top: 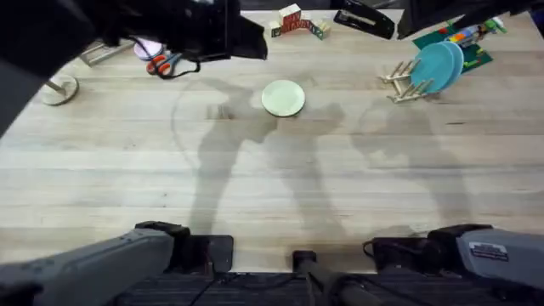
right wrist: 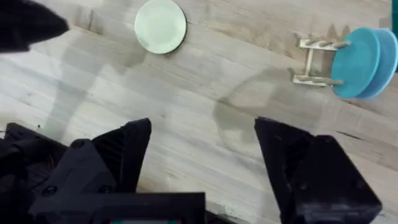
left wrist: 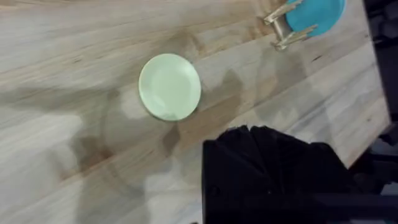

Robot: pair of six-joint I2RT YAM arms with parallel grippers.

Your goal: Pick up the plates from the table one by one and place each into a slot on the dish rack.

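Mid-table [top: 127, 187], cream plate [top: 282, 98] lies flat, untouched. Teal plate [top: 433, 65] and pale blue plate [top: 456, 59] stand in the rack [top: 401, 83], far right. Right gripper [right wrist: 202, 162] fingers spread, empty. Left gripper [left wrist: 267, 174] fingers: can't tell.

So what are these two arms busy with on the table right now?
Two blue round plastic plates already stand in the small light-wood dish rack. One cream-yellow round plate lies flat on the wooden table, untouched. The right gripper hangs open and empty above the table; the left gripper is near the cream plate.
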